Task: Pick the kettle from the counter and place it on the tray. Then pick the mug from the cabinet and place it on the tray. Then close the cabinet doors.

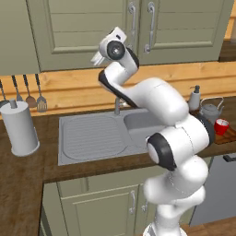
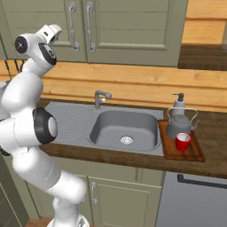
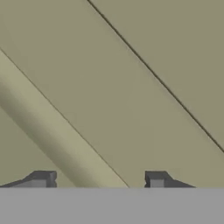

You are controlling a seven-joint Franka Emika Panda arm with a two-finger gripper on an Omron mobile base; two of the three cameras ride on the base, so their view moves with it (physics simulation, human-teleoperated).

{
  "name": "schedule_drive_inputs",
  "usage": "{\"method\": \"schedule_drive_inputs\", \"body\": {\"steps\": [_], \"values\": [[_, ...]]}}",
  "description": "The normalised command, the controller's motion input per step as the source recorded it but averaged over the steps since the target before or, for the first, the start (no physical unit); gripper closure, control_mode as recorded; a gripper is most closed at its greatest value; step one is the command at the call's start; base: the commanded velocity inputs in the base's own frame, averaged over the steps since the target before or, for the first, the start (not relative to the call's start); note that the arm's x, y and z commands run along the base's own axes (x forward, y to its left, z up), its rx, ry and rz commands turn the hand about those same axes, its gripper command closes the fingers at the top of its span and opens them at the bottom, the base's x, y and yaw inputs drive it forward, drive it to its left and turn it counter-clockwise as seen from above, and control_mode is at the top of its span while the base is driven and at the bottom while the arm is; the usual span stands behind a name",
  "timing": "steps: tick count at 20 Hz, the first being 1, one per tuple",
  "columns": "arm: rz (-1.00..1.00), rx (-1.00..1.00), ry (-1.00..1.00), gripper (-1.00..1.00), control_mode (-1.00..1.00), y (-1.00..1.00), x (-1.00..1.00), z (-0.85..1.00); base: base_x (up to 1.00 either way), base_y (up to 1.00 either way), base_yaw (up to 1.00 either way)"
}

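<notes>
A soap bottle (image 2: 179, 103) stands behind the kettle.

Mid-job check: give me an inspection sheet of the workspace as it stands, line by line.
Surface: dark wooden counter with inset steel sink and drainboard.
Job's things: kettle and red mug both sit on the tray; cabinet doors look shut.
Clutter: soap bottle behind the tray; grey-white cylinder at the counter's left; utensils hanging on the wall.
End effector: raised against a cabinet door panel, fingers apart, holding nothing.
Cables: nothing seen.
Surroundings: wooden backsplash, faucet, lower cabinets.
</notes>
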Motion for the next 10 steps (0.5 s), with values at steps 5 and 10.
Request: {"method": "schedule_drive_inputs", "body": {"steps": [5,10], "values": [[0.18,0.05,0.09,-1.0,-1.0,-0.35,0.61,-0.24,0.0,0.0,0.0],[0.15,0.01,0.09,-1.0,-1.0,-0.22,0.59,-0.32,0.0,0.0,0.0]]}}
